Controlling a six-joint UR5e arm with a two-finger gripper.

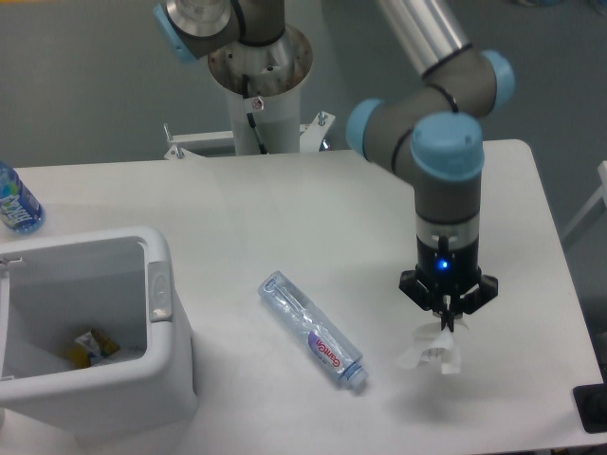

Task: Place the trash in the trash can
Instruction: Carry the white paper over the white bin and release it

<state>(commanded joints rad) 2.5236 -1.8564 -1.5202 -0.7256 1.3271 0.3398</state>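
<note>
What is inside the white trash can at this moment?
Inside the trash can, a small yellow-and-white wrapper-like piece lies at the bottom. The front wall covers the nearest floor part.

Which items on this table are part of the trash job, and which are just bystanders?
Part of the job:
- clear bottle with purple-white label, lying on the table
- small white crumpled piece, pinched in the claw
- white trash can, already holding some scraps

Just lying about:
- blue-labelled bottle at the far left edge
</note>
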